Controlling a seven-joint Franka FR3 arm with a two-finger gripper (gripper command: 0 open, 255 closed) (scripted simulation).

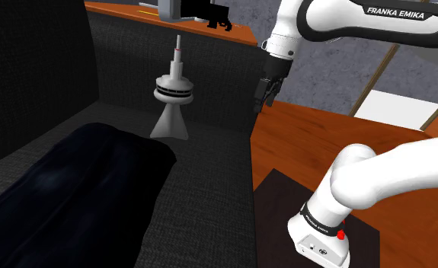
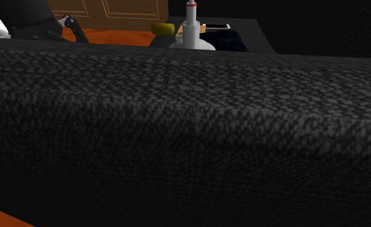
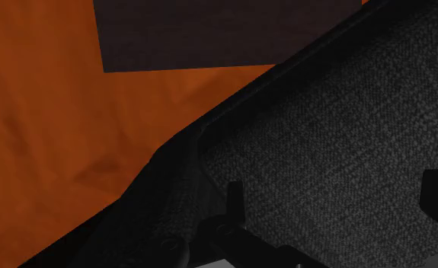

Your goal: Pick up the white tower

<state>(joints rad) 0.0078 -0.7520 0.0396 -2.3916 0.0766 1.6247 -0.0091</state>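
Upright on the dark fabric sofa seat (image 1: pixel 209 160): white tower (image 1: pixel 171 97), flared base down, ringed pod halfway up, thin red-banded spire on top. Sits at 11 o'clock from the shoulder view's centre; peeks over the sofa back (image 2: pixel 177 129) at 12 o'clock in the second exterior view. Probably stiff, light and smooth, top-heavy on soft upholstery, likely to tip at a nudge, with a breakable-looking spire. Best taken on the shaft just beneath the pod or on the neck above the base, never on the spire.

At 3 o'clock from the tower, well apart, by the armrest (image 3: pixel 171 190): gripper (image 1: pixel 263 103), pointing down, fingers (image 3: pixel 233 199) spread wide, nothing but upholstery between them.

At 7 o'clock, just beside the base: dark blanket (image 1: pixel 72 190) heaped on the seat.

Open room between gripper and tower; backrest close behind. Beyond the armrest at 4 o'clock: orange wooden floor (image 1: pixel 324 137) and dark mat (image 1: pixel 286 198).
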